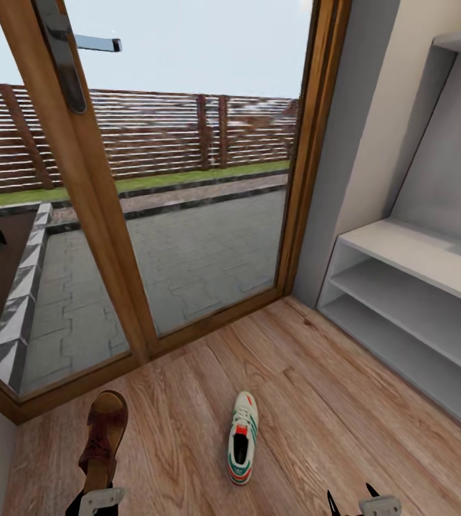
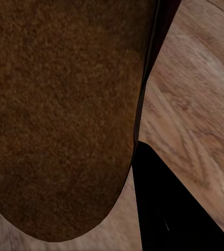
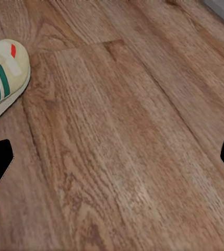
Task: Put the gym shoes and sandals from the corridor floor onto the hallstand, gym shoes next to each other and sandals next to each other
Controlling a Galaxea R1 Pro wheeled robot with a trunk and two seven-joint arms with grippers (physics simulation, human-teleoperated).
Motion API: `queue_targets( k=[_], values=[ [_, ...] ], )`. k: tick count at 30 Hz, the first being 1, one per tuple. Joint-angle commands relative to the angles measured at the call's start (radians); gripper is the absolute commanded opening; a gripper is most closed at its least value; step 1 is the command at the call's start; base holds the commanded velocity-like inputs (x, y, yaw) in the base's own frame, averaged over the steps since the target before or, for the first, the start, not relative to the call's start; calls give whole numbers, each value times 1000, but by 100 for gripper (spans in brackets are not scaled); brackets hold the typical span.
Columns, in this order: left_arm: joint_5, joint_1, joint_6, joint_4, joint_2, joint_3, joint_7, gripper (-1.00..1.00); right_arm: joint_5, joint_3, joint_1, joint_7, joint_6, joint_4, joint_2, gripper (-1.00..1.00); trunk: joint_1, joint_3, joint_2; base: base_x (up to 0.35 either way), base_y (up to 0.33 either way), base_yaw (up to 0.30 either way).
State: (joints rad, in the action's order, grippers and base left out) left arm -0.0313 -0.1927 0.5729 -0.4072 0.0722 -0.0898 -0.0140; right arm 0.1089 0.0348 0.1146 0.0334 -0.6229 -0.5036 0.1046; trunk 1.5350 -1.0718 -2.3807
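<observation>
On the corridor floor [image 1: 309, 401], from my head camera, I see one gym shoe [image 1: 242, 438] lying flat near the middle of the planks, its toe toward the glass door [image 1: 194, 179]. To its left a brown sandal [image 1: 103, 438] is lifted at a tilt, its heel end down at my left end effector [image 1: 95, 502], which appears to be holding it. The hallstand [image 1: 420, 287] stands along the floor's right edge, its low top and two open shelves bare where I can see them. My right end effector [image 1: 355, 507] pokes in at the bottom, near the floor's right side, well apart from the shoe.

Through the left wrist camera, the sandal's [image 2: 59, 115] brown sole fills most of the picture, close against the lens, with floor planks [image 2: 195, 104] beyond and one dark finger [image 2: 169, 209] beside it.

Through the right wrist camera, the end effector's [image 3: 112, 162] fingers are spread wide with bare floor [image 3: 132, 130] between them; the gym shoe's [image 3: 2, 78] toe lies apart from them.
</observation>
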Motion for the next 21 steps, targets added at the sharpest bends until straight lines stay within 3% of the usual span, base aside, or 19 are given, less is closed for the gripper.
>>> queue_targets(
  k=[1,21],
  values=[
    [1,-1,3,1,0,-1,-1,-100,6,4,0,3,-3,0,0,100,0,-1,0,22,47,0],
    [1,0,3,1,0,-1,-1,-100,6,4,0,3,-3,1,0,100,0,-1,0,4,22,0]
  ],
)
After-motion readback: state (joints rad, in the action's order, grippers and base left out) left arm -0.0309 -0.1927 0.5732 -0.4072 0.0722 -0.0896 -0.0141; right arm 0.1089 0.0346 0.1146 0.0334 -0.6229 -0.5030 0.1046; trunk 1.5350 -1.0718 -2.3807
